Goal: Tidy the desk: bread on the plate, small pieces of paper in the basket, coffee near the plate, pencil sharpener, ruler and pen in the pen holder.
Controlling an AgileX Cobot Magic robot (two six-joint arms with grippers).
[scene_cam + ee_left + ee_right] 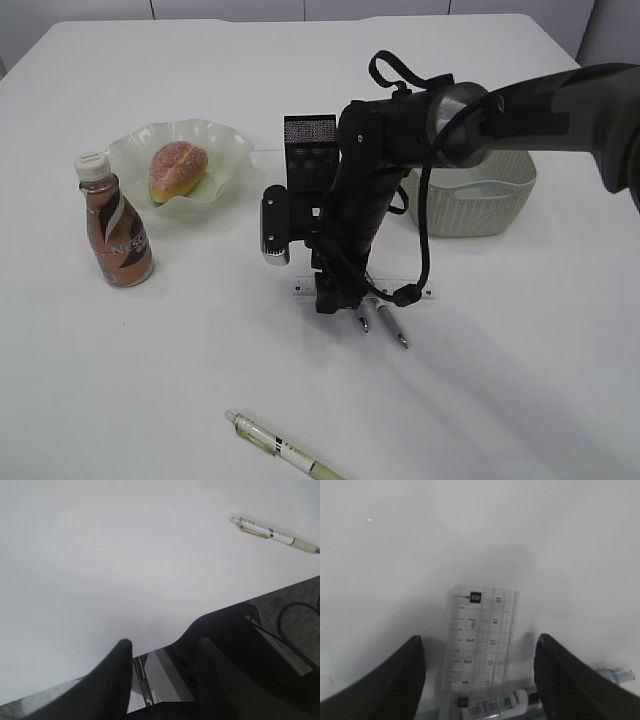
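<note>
Exterior view, left to right. A coffee bottle [113, 222] stands upright on the white desk [500, 380], just beside and in front of a pale scalloped plate [225, 150]. A bread roll [177, 170] lies on the plate. Near the front edge of the desk lies a pen [283, 449], well apart from everything else. At the centre a dark pen holder [310, 150] stands behind the right arm, which reaches in from the right and points down at the desk. Under its claw [338, 300] lies a clear ruler [420, 293], with two pens [392, 326] lying across or beside it. To the right, behind the arm, sits a woven basket [490, 205].

Left wrist view. The left claw [162, 652] is partly open and empty, hanging over the desk's edge; the lone pen [275, 534] shows at upper right.

Right wrist view. The right claw [479, 655] is spread wide, one finger on each side of the ruler [482, 645], gripping nothing. Whether the fingertips touch the desk cannot be told.
</note>
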